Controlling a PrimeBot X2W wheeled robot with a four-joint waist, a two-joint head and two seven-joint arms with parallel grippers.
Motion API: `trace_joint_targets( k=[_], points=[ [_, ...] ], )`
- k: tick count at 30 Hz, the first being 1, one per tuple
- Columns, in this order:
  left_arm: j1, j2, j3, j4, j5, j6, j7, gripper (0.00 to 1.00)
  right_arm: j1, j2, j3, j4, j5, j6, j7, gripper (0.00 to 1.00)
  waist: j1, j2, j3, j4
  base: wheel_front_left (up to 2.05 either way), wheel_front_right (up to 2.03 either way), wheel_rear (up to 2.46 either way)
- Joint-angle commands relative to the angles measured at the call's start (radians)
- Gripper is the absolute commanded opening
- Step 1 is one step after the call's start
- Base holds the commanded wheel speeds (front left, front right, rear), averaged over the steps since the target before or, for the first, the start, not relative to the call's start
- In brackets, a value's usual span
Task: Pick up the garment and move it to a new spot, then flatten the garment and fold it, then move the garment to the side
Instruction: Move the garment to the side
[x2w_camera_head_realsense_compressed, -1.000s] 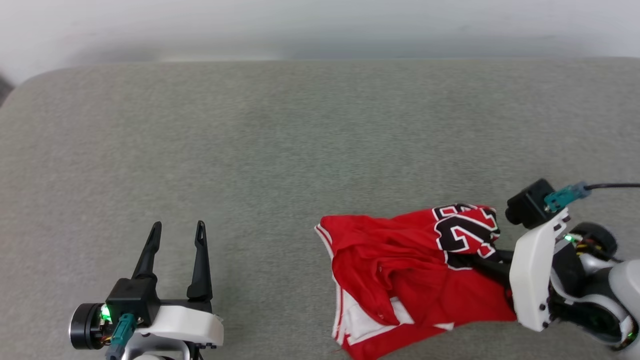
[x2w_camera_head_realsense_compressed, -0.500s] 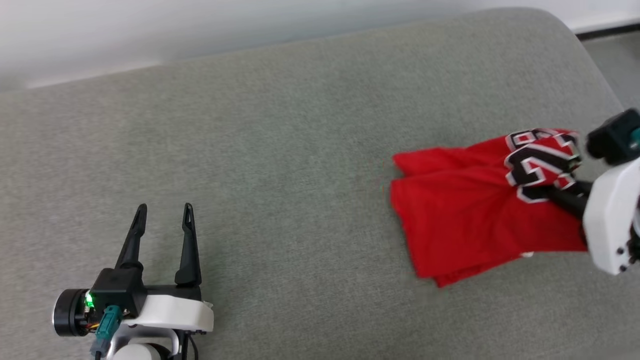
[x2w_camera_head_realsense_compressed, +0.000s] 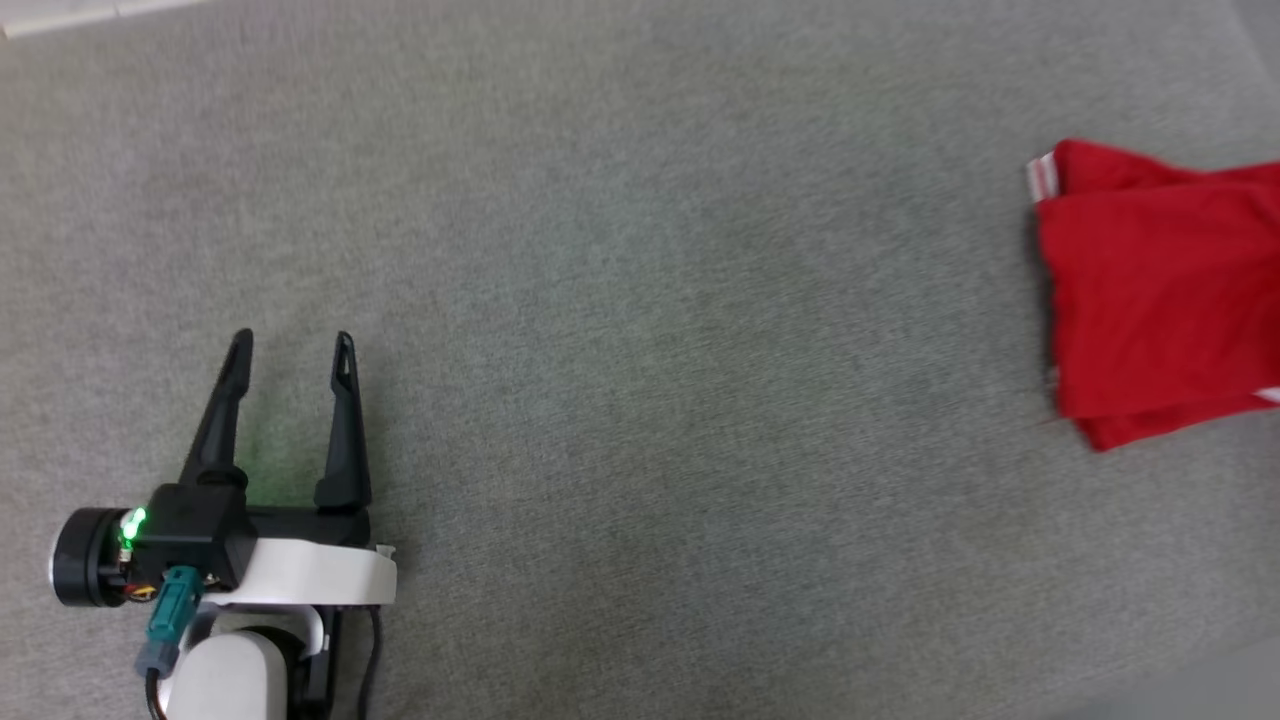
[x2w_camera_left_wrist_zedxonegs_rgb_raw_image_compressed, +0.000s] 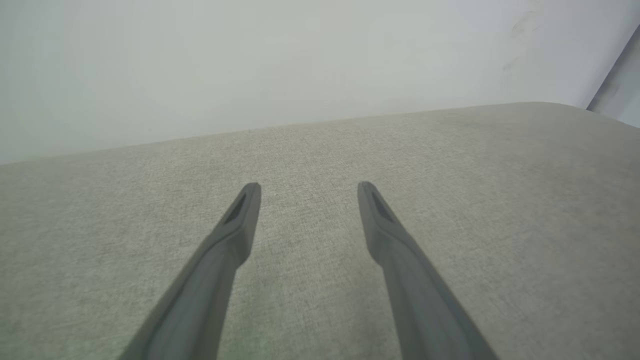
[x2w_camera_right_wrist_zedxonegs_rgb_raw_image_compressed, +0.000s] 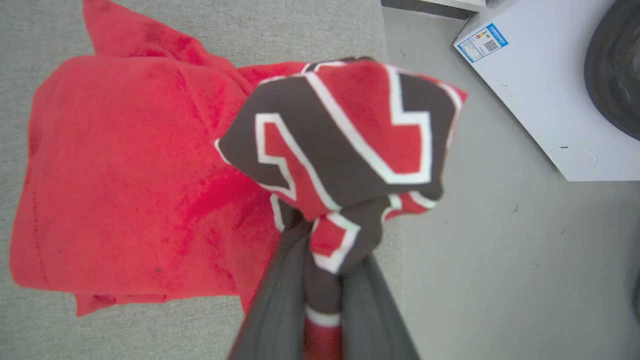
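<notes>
The red jersey-style T-shirt (x2w_camera_right_wrist_zedxonegs_rgb_raw_image_compressed: 125, 175), with black, white-outlined lettering, is laid in loose layers at the right-hand end of the grey fabric-covered desk (x2w_camera_head_realsense_compressed: 640, 350). Its lettered part is bunched and raised off the rest. That bunch is pinched tightly between the closed fingers of the right gripper (x2w_camera_right_wrist_zedxonegs_rgb_raw_image_compressed: 324, 250) and appears to hang past the desk's edge.

The step in hand is judged to be the carrying of the cloth to its place. The pinch should be kept firm, and the cloth lifted rather than dragged, so that the layers are not pulled apart. It should be set down well inside the edge.

The left gripper (x2w_camera_head_realsense_compressed: 292, 340) is held wide open and empty above bare fabric, well apart from the cloth.

A pale wall (x2w_camera_left_wrist_zedxonegs_rgb_raw_image_compressed: 300, 65) is seen behind the desk. A grey floor (x2w_camera_right_wrist_zedxonegs_rgb_raw_image_compressed: 500, 250) and a white box-like unit (x2w_camera_right_wrist_zedxonegs_rgb_raw_image_compressed: 540, 90) with a blue label are seen beside it.
</notes>
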Motion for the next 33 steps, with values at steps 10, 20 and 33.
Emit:
trace_joint_targets(
  k=[10,20,33],
  points=[
    [-0.040,0.029,0.009,-0.036,0.012,-0.005,-0.002,1.00,-0.140,0.110,-0.158,0.262,-0.211,-0.001,-0.133,0.00,-0.0001,0.0000,0.122,0.034,0.00,0.00,0.00],
    [-0.014,0.012,0.006,-0.020,-0.001,0.007,-0.002,1.00,-0.152,0.154,-0.221,0.347,-0.344,-0.001,-0.214,1.00,-0.0001,0.0000,0.032,0.048,0.00,0.00,0.00],
    [0.086,-0.026,-0.002,0.000,-0.033,0.038,-0.002,1.00,-0.078,0.326,-0.422,0.073,-0.645,-0.001,-0.707,1.00,-0.0001,0.0000,-0.161,0.108,0.00,0.00,0.00]
  ],
)
